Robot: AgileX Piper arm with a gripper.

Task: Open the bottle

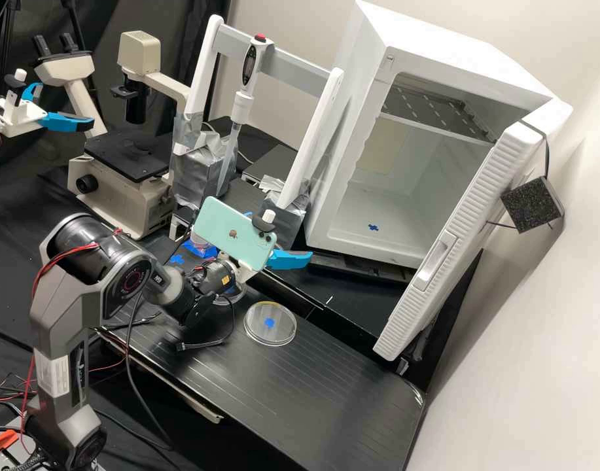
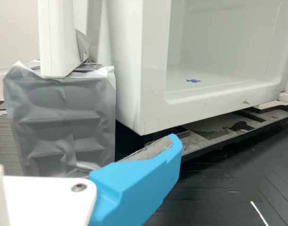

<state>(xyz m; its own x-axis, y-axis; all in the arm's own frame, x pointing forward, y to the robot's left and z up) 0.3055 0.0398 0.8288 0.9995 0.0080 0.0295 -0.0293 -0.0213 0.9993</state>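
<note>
Below our one gripper (image 1: 290, 260), spread and empty, we count one shallow round dish (image 1: 281, 332), clear, blue at its middle, and two half-hidden clear vessels (image 1: 237, 296); which is the bottle, we cannot tell.

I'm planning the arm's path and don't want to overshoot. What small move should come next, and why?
I'd probably swing the hand a little toward the clear round dish, if that is the vessel to open: the dish lies flat on the black bench, while the hand hangs apart from it, aimed toward the open white cabinet.
</note>
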